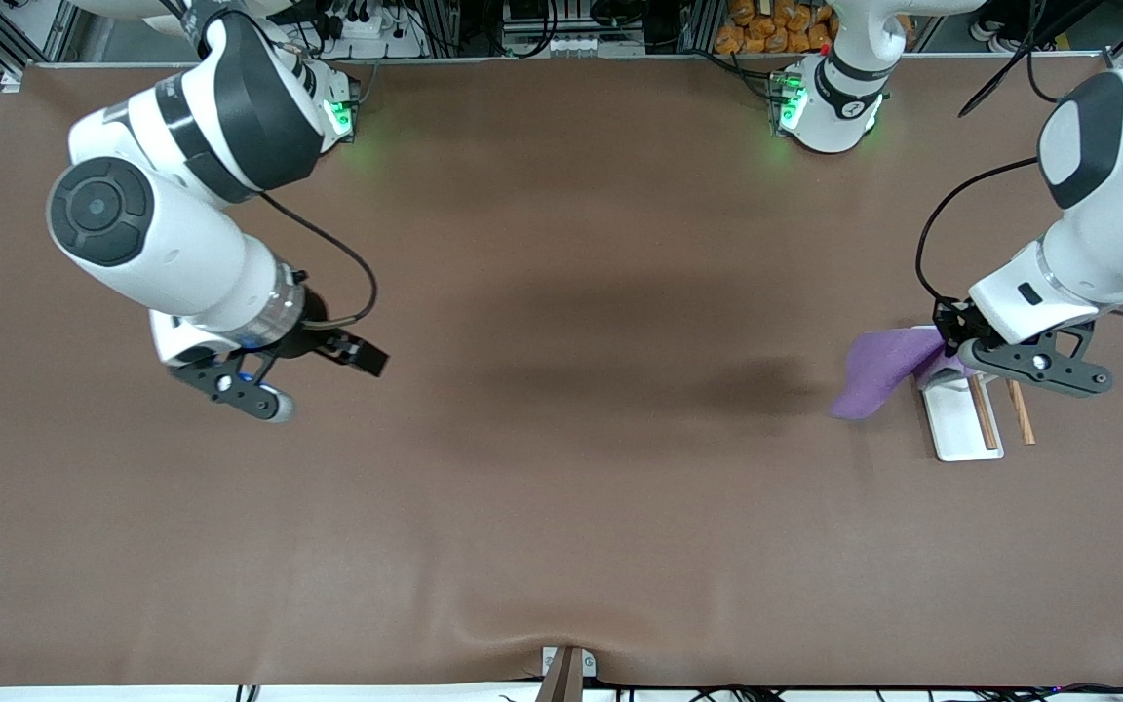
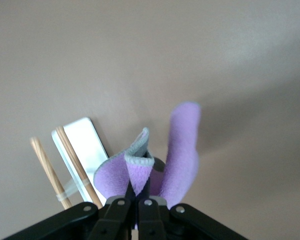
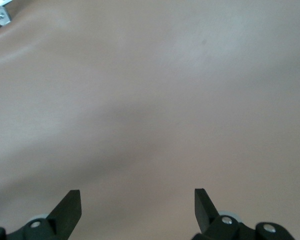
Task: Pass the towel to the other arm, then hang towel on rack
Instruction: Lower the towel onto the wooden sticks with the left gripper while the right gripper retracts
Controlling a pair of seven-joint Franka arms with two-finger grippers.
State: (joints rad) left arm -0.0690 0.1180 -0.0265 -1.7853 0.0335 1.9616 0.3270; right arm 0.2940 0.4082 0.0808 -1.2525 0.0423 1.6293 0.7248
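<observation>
The purple towel [image 1: 881, 371] with its grey edge hangs bunched from my left gripper [image 1: 951, 347], which is shut on it over the end of the rack [image 1: 958, 426] that lies farther from the front camera. The loose end of the towel [image 2: 183, 153] droops toward the right arm's end of the table. In the left wrist view the left gripper [image 2: 139, 187] pinches a fold of cloth. Under it, the rack's white base [image 2: 83, 138] carries two wooden rods [image 2: 73, 161]. The other arm moves over bare table, its right gripper [image 1: 323, 378] open; the right gripper [image 3: 137, 202] holds nothing.
Brown table mat [image 1: 561, 468] covers the whole work surface. The arm bases [image 1: 830, 107] stand along the edge farthest from the front camera. A small bracket [image 1: 566, 673] sits at the edge nearest it.
</observation>
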